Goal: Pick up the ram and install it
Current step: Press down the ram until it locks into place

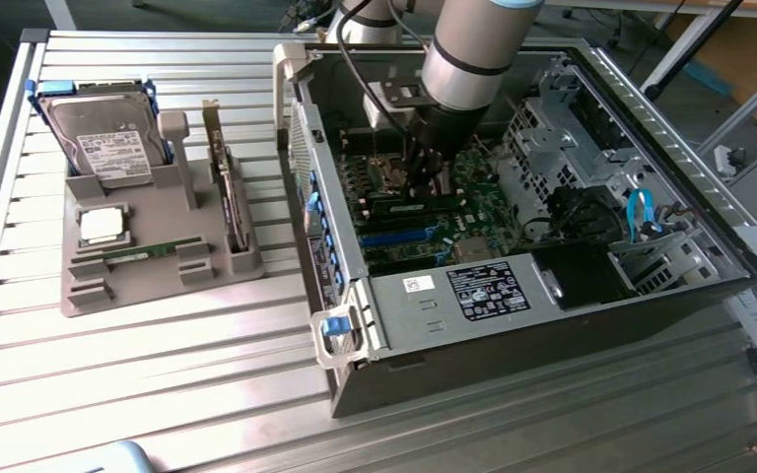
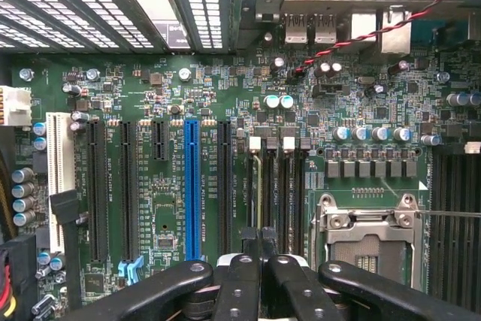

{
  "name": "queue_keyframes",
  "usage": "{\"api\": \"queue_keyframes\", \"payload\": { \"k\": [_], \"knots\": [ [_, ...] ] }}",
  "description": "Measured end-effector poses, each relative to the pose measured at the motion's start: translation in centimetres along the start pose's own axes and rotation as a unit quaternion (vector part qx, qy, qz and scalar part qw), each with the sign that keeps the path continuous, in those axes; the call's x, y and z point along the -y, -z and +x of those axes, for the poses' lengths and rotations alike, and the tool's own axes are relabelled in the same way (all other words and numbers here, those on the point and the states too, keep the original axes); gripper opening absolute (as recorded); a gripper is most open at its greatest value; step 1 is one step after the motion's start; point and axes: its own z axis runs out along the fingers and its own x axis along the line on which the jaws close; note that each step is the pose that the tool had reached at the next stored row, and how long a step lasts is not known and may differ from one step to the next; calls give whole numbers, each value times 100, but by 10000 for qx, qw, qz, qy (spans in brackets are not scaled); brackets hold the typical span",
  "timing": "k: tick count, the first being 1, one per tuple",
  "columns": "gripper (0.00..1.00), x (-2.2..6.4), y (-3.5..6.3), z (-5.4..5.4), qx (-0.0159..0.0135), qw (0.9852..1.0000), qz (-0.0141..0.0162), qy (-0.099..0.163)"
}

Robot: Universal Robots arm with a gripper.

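- Exterior view: my pincer hangs inside the open computer case, above its motherboard. A second ram stands on edge in the grey holder beside the case, on the tabletop.
- Wrist view: my pincer is closed, holding the ram, over the memory slots. I judge good work needs squareness to a slot.

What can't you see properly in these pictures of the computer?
- Gripper tip in the exterior view: the arm hides it.
- Case label text: too small.
- Hard drive label: too small.
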Motion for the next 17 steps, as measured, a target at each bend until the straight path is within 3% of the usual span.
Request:
{"api": "queue_keyframes", "payload": {
  "k": [17],
  "knots": [
    [10, 0, -44, 2, -2, 10000, -1, 3]
  ]
}}
